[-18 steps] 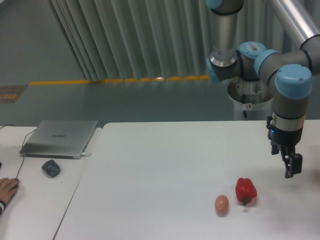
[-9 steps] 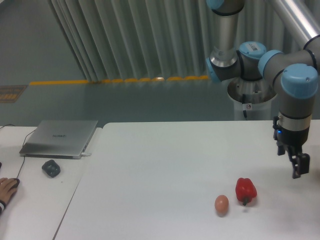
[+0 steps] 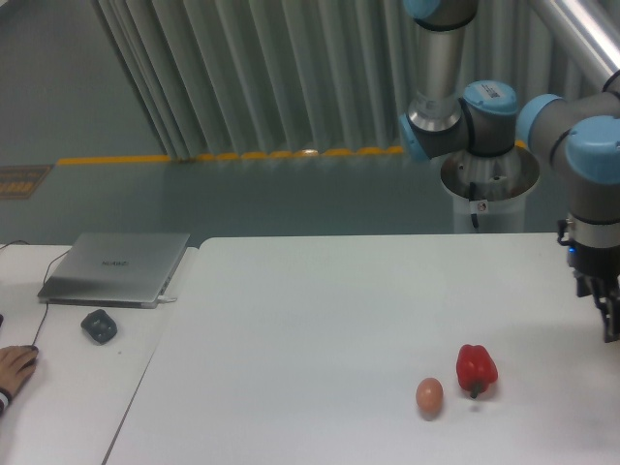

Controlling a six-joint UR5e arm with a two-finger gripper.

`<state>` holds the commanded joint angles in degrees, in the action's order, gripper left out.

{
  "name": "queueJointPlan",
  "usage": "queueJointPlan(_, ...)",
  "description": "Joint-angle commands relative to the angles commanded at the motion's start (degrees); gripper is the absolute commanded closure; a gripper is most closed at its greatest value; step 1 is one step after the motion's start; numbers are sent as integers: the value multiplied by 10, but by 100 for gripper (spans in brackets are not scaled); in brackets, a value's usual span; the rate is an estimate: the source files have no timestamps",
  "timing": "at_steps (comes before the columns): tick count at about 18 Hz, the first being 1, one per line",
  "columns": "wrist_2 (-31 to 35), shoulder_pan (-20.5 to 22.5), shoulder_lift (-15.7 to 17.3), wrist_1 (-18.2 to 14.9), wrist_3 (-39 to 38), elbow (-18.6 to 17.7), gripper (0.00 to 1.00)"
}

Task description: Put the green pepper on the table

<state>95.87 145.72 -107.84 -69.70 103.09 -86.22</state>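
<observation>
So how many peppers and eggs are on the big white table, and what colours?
Red pepper: 1
Brown egg: 1
Green pepper: 0 in view
Total on the table: 2

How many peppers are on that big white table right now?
1. A red pepper sits near the front right of the table, just right of a brown egg. No green pepper shows; one could lie beyond the picture's right edge.
</observation>
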Motion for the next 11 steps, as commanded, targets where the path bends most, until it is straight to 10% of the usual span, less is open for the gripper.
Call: queueJointPlan(11, 100, 49, -4, 24, 134, -9, 0)
